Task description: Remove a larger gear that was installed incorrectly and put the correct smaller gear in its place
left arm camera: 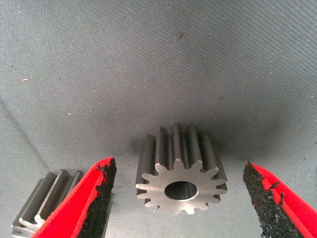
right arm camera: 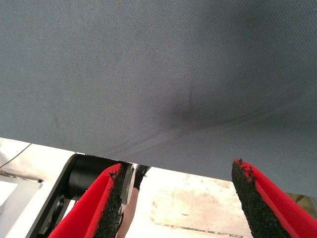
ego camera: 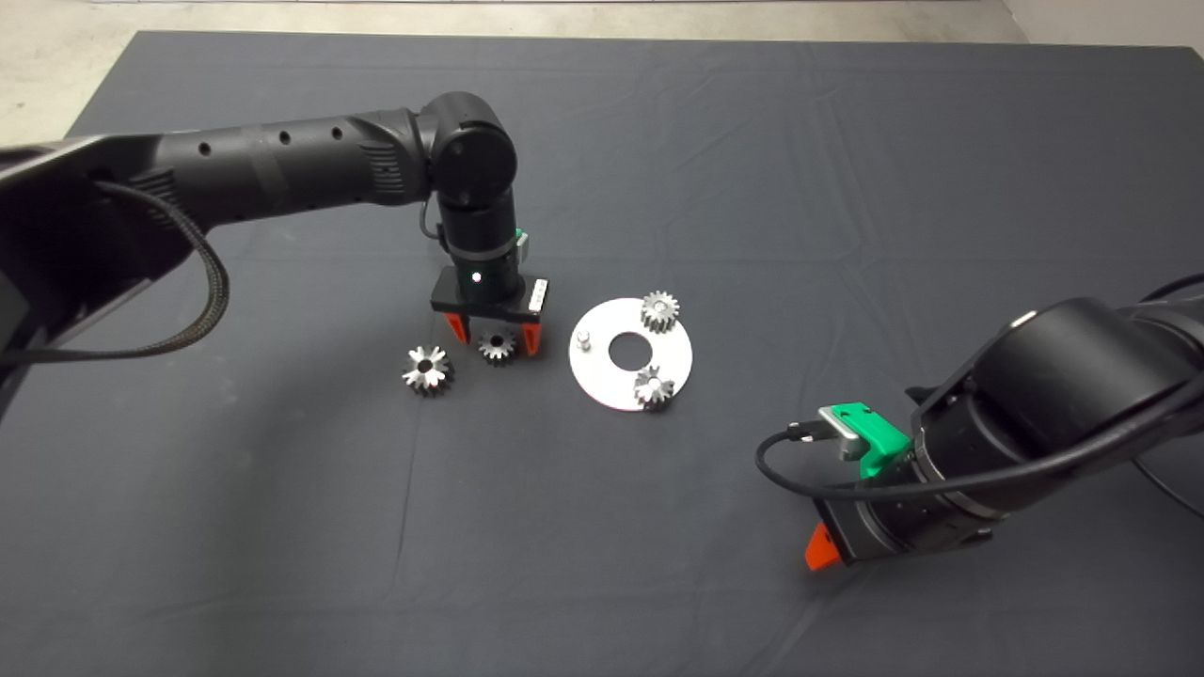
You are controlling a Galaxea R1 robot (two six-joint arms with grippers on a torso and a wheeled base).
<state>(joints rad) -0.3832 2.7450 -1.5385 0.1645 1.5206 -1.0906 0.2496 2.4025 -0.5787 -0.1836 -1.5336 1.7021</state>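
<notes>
Now the left claw [ego camera: 493, 338] hangs wide open astride the smaller gear [left arm camera: 181, 174], bore upright, gripping nothing; the larger gear [ego camera: 429, 369] sits just beside.

It looks like a robotics lab or test workshop: a bench [ego camera: 847, 141] draped in a dark grey mat, bare pale concrete floor [ego camera: 56, 75] beyond its edge. Loose steel gears [ego camera: 428, 369] and a round metal plate [ego camera: 630, 376] lie out like test pieces, worked by two black robot arms [ego camera: 282, 169].
</notes>
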